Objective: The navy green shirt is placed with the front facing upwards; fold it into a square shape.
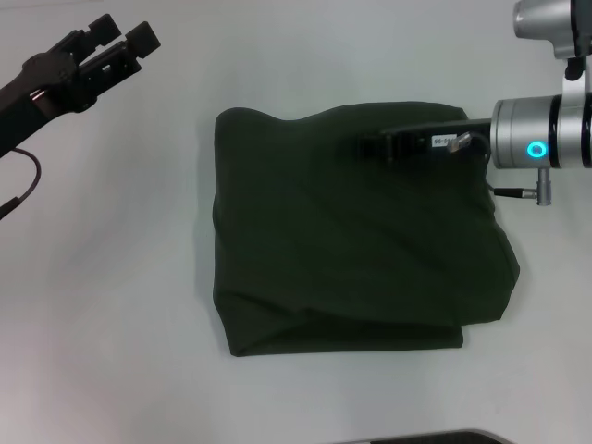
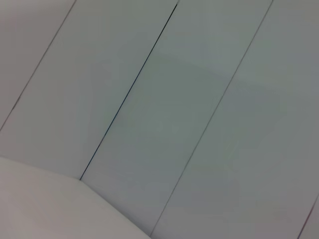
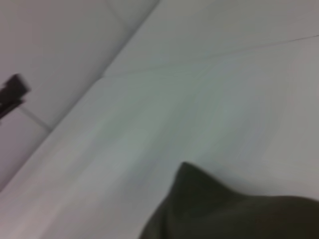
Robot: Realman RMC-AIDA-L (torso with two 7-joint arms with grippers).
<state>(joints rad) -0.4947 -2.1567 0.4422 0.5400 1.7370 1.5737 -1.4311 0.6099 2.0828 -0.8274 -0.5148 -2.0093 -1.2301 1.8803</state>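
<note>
The navy green shirt, soft and limp, is seen folded near-square at table centre, best taken by edges; left gripper is held open aside, right gripper above it, grip undeterminable.

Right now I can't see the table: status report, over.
Left pincer raised off to the side, clear of cloth. Right pincer over the navy green shirt, far edge. Shirt folded roughly square. Nothing in the way.
</note>
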